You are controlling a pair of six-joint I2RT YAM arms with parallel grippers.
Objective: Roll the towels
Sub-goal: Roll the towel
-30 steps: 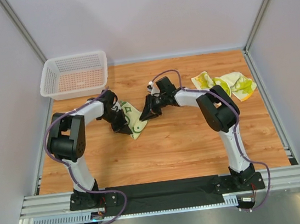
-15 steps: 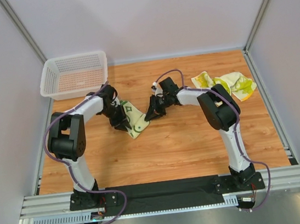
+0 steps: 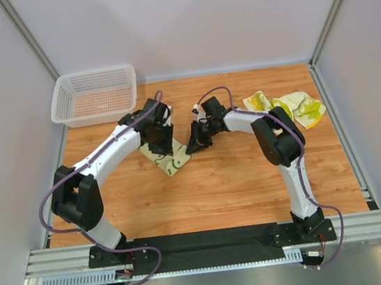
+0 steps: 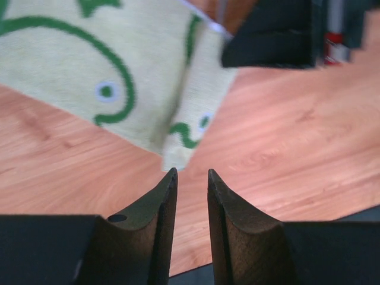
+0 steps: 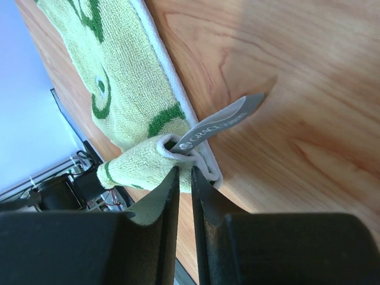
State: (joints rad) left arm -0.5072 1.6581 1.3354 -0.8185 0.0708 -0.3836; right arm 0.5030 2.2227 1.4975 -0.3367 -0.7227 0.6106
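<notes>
One lime-yellow towel with green squiggles lies on the wooden table between my two grippers. My left gripper hovers over its far left part. In the left wrist view this gripper is open, nothing sits between its fingers, and the towel lies just beyond the tips. My right gripper is at the towel's right corner. In the right wrist view its jaws stand almost together on the curled-over edge of the towel, beside a grey label.
More crumpled towels lie at the back right of the table. A white mesh basket stands at the back left. Grey walls enclose the table on three sides.
My left gripper has let go of the towel, opened, and risen above it as the arm stretched out. My right gripper's jaws have narrowed on the corner.
</notes>
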